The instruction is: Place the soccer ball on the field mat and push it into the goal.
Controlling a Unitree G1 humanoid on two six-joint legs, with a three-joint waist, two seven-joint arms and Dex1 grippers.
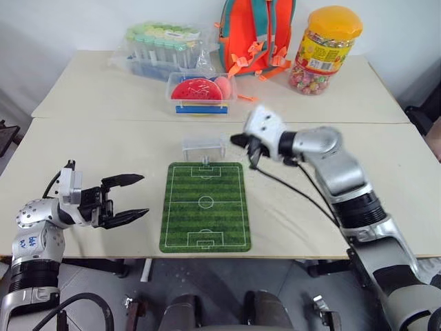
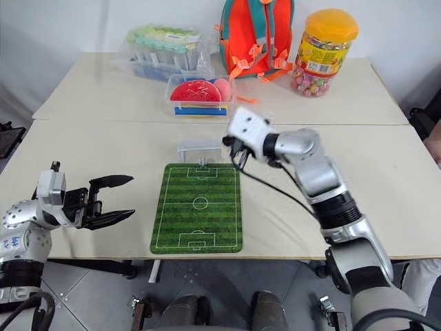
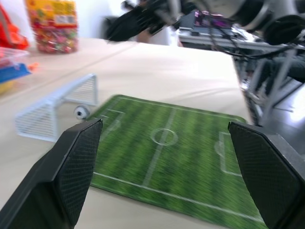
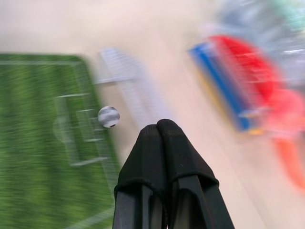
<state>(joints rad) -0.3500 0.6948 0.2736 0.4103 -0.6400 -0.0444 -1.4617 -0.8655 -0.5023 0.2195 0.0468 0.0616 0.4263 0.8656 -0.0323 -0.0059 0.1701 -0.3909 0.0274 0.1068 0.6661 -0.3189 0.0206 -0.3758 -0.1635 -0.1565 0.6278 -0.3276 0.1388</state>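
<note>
The green field mat [image 1: 205,205] lies flat near the table's front edge. The pale goal [image 1: 204,145] stands just past its far end, mouth toward the mat. The tiny soccer ball [image 3: 81,111] rests at the mat's far edge, right in front of the goal mouth [image 4: 108,116]. My right gripper [image 1: 236,141] hangs above the table, to the right of the goal. It is shut [image 4: 157,128] with nothing in it. My left gripper [image 1: 139,197] is open and empty, level, to the left of the mat and pointing across it [image 3: 164,124].
Behind the goal stands a clear box [image 1: 201,93] with red and pink things inside. Farther back are a bag of tubes [image 1: 162,43], an orange backpack [image 1: 255,34] and a candy jar [image 1: 327,48]. A seam between two tables [image 1: 103,118] runs across.
</note>
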